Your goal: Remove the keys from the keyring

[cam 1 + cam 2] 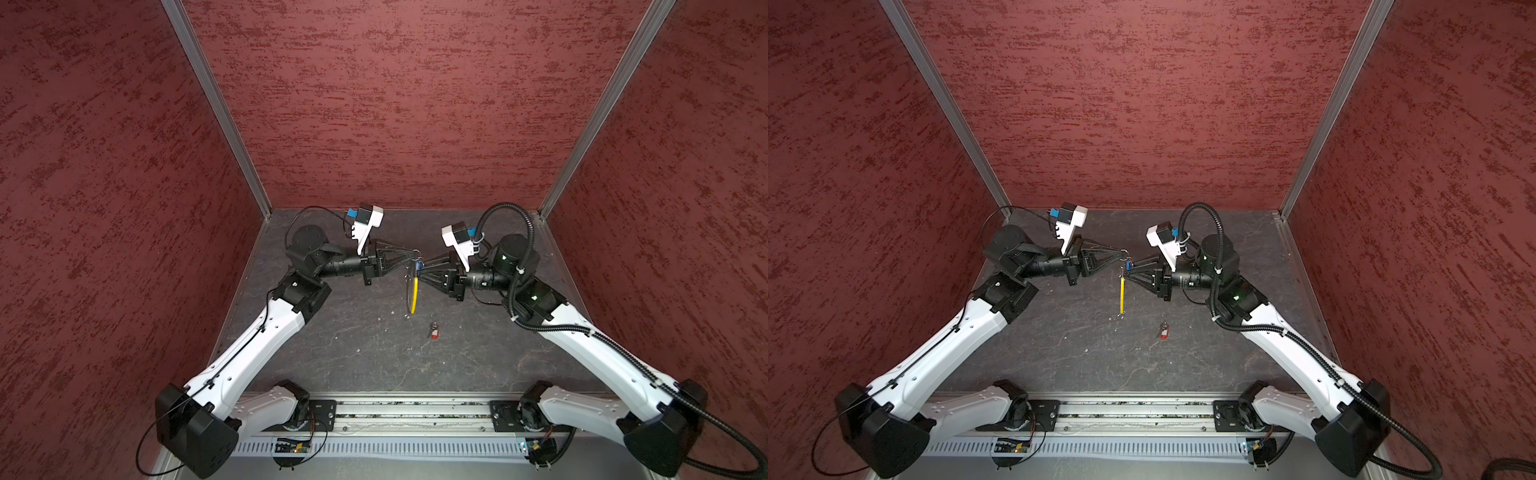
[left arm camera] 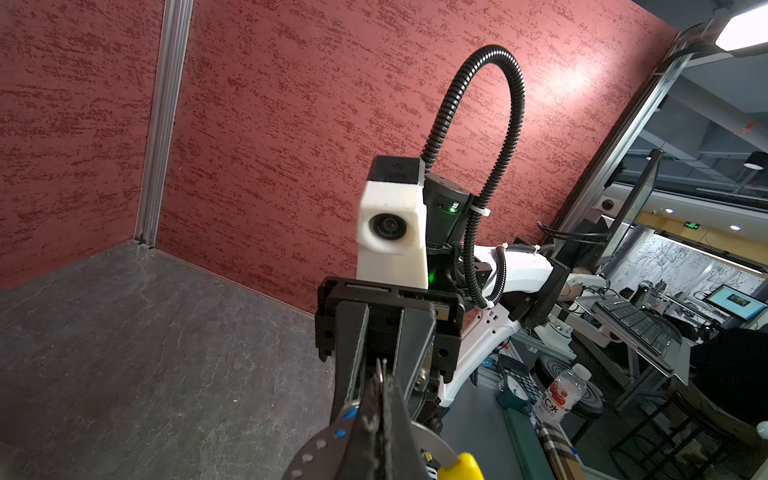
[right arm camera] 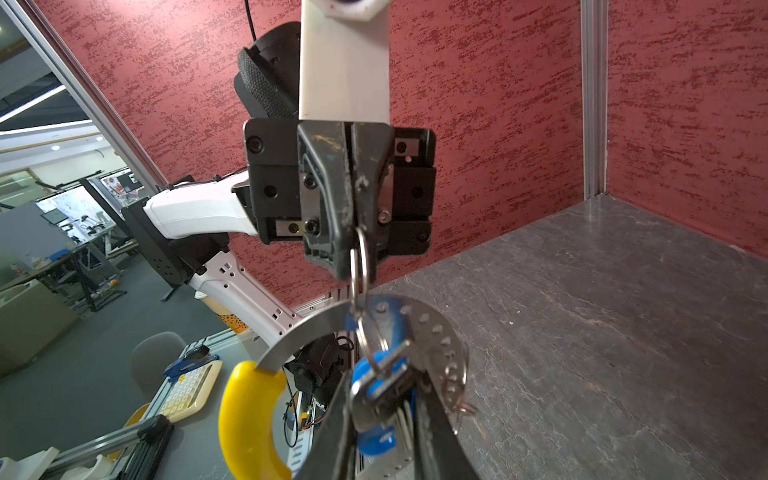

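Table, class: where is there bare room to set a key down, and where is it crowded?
Free: table between red key and front rail; also between left arm and keyring. Crowded: centre, where left gripper and right gripper meet at the keyring.

Mottled red walls (image 1: 374,104) with aluminium corner posts (image 1: 216,108) enclose a dark slate-like floor (image 1: 353,353).

Dim, even light; bowed wide-angle edges.

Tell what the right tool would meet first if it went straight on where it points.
Probably the blue-tagged key, sitting inside the right tool; beyond it, the keyring hanging from the left tool. Depth is unclear.
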